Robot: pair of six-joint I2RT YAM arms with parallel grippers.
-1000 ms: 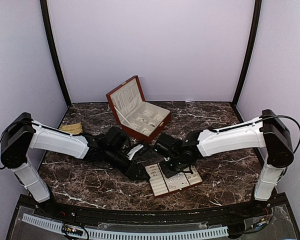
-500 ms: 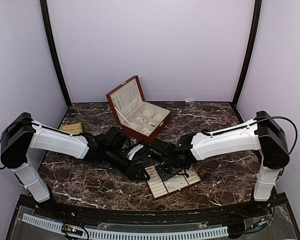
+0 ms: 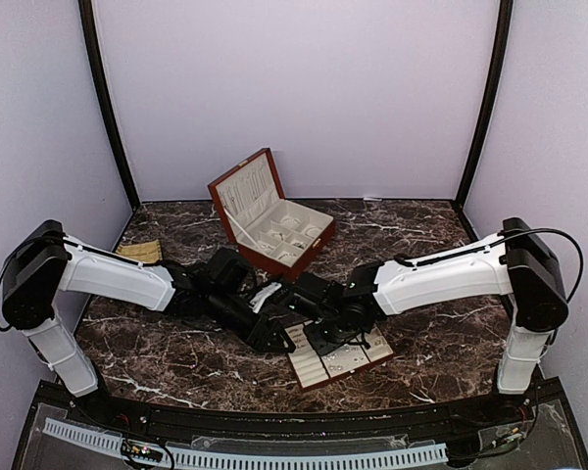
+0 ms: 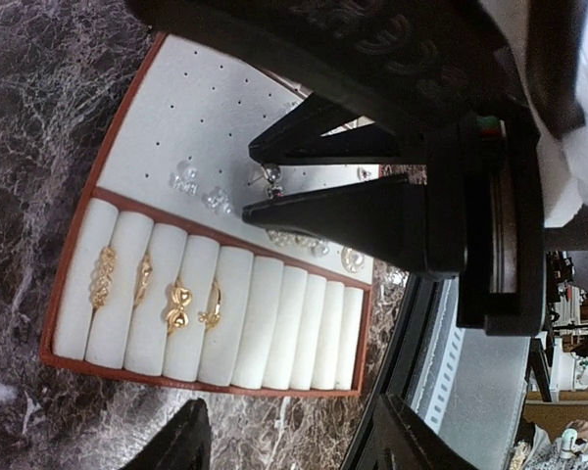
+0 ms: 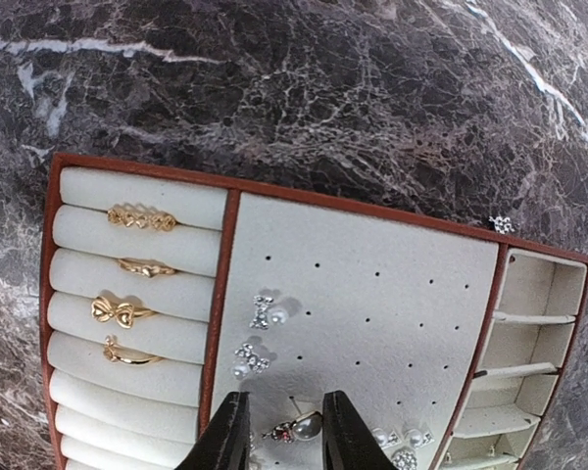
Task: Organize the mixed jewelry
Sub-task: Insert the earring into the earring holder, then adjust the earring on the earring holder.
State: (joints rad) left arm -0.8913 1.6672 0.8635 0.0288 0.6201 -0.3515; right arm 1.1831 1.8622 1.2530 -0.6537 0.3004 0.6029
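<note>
Nearest to me, the cream tray with its red-brown rim sits on the dark marble desk, and both arms reach in low over it. At the tray's left end, 4 gold rings are tucked into the padded roll slots, 1 ring to a slot.

Middle section now, the dotted pad. The mixed jewelry is scattered here as small silvery studs with pearly beads. There's 1 pair up the pad, a second cluster just nearer than it, and more glittering bits right beside the right arm's fingers.

And there's the right claw, down over the pad with its fingers a little apart. 1 dark-stoned stud lies on the pad between them. Whether either finger touches it, I can't tell.

The left claw sits just off the ring end of the tray, spread wide and holding nothing.

Look toward the tray's right end, by the small cream compartments. 1 tiny silvery piece lies on the desk just outside the far rim.

Farther back, a tan thing lies flat beside the left arm, too small to identify. Farthest of all, the red-brown wooden box stands open, lid tilted back, its cream lining showing.
</note>
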